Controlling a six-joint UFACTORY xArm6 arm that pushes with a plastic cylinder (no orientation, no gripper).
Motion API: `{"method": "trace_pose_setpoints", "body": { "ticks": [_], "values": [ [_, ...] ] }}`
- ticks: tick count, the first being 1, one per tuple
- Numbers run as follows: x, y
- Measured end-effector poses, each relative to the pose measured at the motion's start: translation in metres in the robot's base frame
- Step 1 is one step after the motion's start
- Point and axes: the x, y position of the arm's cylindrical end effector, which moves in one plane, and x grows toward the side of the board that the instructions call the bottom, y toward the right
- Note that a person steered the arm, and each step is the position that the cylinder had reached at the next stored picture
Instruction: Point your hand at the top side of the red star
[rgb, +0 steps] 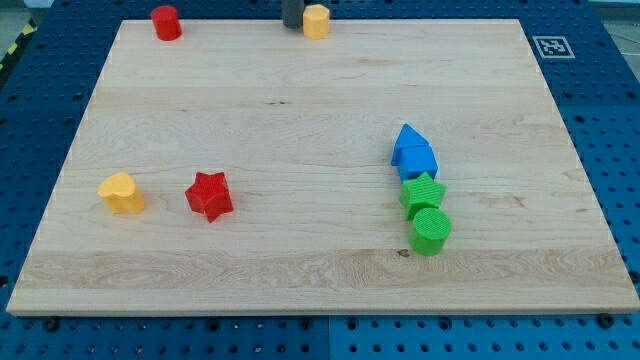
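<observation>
The red star (209, 195) lies on the wooden board (300, 130) at the lower left. My tip (291, 24) shows as a dark rod end at the view's top edge, just left of the yellow hexagon block (316, 21) and touching or nearly touching it. The tip is far above and to the right of the red star.
A yellow heart block (121, 193) lies left of the red star. A red cylinder (166, 22) stands at the top left. At the right, two blue blocks (413, 152), a green star (423, 193) and a green cylinder (430, 231) form a column.
</observation>
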Motion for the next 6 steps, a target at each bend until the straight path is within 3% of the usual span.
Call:
{"method": "trace_pose_setpoints", "body": {
  "ticks": [2, 3, 5, 6],
  "values": [
    [0.001, 0.037],
    [0.013, 0.018],
    [0.093, -0.053],
    [0.106, -0.087]
  ]
}}
